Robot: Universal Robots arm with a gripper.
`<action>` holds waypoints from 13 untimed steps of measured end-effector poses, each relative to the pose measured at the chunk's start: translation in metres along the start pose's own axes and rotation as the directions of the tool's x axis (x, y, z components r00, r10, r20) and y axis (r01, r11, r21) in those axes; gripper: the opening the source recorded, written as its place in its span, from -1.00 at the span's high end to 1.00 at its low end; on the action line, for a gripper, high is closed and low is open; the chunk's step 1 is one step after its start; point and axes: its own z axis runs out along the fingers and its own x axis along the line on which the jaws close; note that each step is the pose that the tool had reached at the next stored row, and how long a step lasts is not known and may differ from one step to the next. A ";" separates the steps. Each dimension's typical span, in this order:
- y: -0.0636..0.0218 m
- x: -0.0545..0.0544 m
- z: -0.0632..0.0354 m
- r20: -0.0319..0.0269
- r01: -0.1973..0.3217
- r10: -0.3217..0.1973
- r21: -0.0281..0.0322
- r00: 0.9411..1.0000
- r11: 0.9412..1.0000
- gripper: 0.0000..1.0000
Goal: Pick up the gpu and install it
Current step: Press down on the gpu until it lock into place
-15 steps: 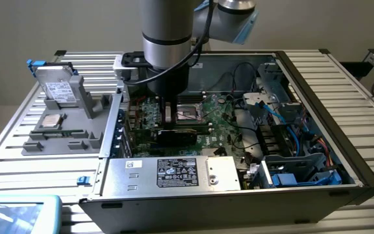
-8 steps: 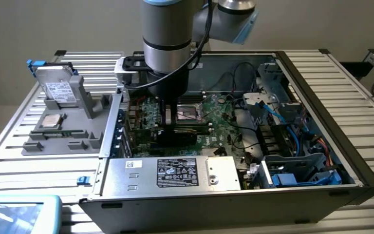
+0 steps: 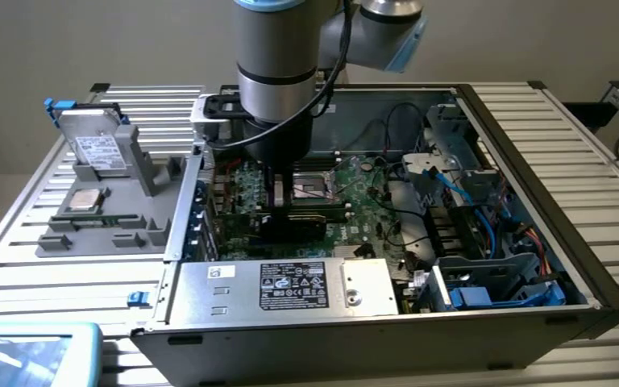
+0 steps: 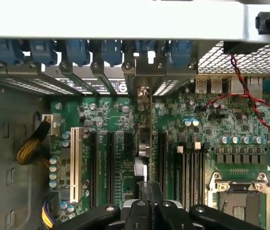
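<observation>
My gripper [image 3: 280, 200] reaches down inside the open computer case [image 3: 525, 145], over the motherboard's expansion slots [image 4: 110, 163]. It is shut, with nothing held, at the gpu [image 4: 142, 148], which the wrist view shows edge-on as a thin strip between two black slots. The card's silver bracket end [image 4: 142, 91] points toward the rear slot openings with blue clips [image 4: 111, 50]. In the exterior view the gpu [image 3: 288, 226] is a dark block right under the fingers. Whether its edge sits in a slot, I cannot tell. In the wrist view the gripper [image 4: 149, 194] is at the card's upper edge.
A grey fixture [image 3: 126, 234] to the case's left in the exterior view holds a silver hard drive [image 3: 100, 149], a processor chip [image 3: 84, 200] and a memory stick [image 3: 100, 219]. Inside the case are the power supply [image 3: 288, 286], the CPU socket [image 4: 240, 201] and loose cables [image 3: 471, 185].
</observation>
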 end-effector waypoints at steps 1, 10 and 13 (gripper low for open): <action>0.0001 0.000 -0.0030 0.003 0.000 0.000 0.001 1.000 1.000 0.76; 0.0007 -0.001 -0.0263 0.002 0.000 0.000 -0.004 1.000 1.000 0.76; 0.0007 -0.001 -0.0263 0.002 0.000 0.000 -0.004 1.000 1.000 0.76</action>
